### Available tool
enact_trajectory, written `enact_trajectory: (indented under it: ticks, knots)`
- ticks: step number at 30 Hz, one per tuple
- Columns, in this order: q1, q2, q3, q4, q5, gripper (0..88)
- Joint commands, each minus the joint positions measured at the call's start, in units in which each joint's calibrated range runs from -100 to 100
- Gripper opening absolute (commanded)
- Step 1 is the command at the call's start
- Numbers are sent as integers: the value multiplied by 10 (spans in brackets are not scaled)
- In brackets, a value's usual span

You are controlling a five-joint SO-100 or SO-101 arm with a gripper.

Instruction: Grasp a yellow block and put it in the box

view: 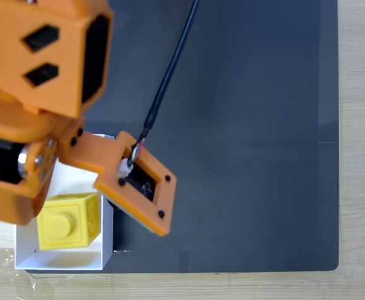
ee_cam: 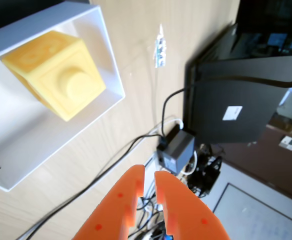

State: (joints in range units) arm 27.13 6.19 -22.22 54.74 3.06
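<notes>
- Since the yellow block (view: 68,221) already sits inside the box (view: 26,257), at the near left corner of the desk (view: 357,156) in the fixed view, the placing looks done.
- Over the box's left side in that view, the orange arm (view: 39,62) hangs above the block and hides part of the box's far wall; the hand itself shows at the block's upper left edge.
- At the left of the wrist view, the block (ee_cam: 56,72) lies tilted on the white floor, stud facing up toward the camera, close to the box (ee_cam: 111,75) wall but apart from the hand.
- Lower and to the right, the hand (ee_cam: 149,182) shows two orange fingers (ee_cam: 131,192) nearly touching, only a thin slit between them, with nothing held.
- In the fixed view, a dark mat (view: 245,125) covers most of the desk, and a black cable (view: 170,75) runs across it.
- What seems left, in my judgement: lifting the arm clear of the box.
</notes>
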Motion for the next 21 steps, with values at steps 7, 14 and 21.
enact_trajectory:
  ticks: [7,14,21]
  knots:
    - [-77,-253,157,100,-3,10]
    - [-131,-459,418,103,-8,10]
    - [-156,-661,688,99,-9,10]
